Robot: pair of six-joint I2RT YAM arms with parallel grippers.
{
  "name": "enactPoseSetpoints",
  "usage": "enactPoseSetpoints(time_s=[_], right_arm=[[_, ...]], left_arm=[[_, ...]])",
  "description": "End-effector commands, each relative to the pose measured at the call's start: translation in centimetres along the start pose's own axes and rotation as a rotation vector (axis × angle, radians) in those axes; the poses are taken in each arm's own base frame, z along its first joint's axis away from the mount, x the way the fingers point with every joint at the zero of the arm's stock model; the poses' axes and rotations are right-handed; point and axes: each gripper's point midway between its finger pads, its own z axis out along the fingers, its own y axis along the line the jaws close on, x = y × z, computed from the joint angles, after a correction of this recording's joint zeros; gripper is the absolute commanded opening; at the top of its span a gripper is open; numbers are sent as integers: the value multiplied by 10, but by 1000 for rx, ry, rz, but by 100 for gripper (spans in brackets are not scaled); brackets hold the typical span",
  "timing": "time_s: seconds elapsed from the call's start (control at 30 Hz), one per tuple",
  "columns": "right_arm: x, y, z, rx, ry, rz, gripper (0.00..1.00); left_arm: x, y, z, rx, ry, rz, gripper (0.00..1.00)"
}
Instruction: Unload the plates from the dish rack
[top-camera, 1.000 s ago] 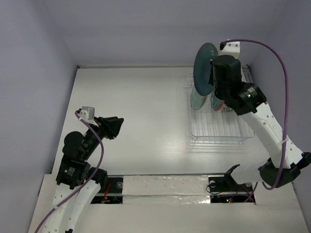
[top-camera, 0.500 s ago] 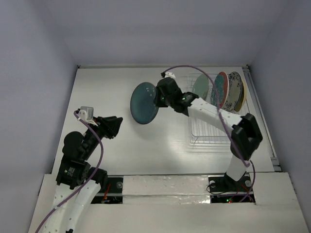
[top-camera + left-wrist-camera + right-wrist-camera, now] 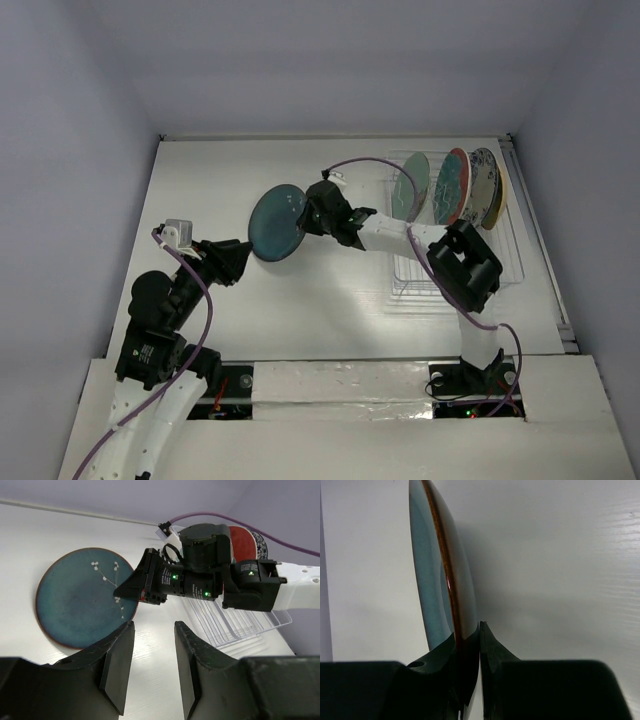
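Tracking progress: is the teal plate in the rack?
Out: the teal plate hangs in the right jaws, left of the rack.

The teal plate runs off the right wrist view's top. The rearmost plate (yellowish) is mostly hidden.

One plate left of dish rack

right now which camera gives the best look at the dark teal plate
Left wrist view: it faces the dark teal plate nearly full on, showing almost its whole face, white sprig pattern and the right gripper pinching its rim. Top external shows it small and tilted; right wrist shows only its edge.
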Motion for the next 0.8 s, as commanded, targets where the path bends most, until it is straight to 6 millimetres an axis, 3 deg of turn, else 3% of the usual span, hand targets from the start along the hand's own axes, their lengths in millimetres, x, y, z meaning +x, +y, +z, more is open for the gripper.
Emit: enactPoseSetpoints(time_s=[0.0,0.17,0.33,0.43,0.57,0.77], right_arm=[[-53,36,-13,-129,-206,153,0],[-33,-21,-17,20,-237,151,0],[-23,-62,-14,137,-241,158,12],[-24,-81,-15,171,-253,181,20],[-25,-104,-15,233,-253,185,23],[-30,-123,-25,277,-278,185,37]], left_arm=[[-6,-1,3,9,-21,5,35],[-4,-2,4,12,-14,3,35],[-3,-1,5,11,-8,2,35],[-3,-1,5,10,-10,2,35],[-3,-1,5,8,-8,1,35],[-4,0,4,4,-15,2,35]])
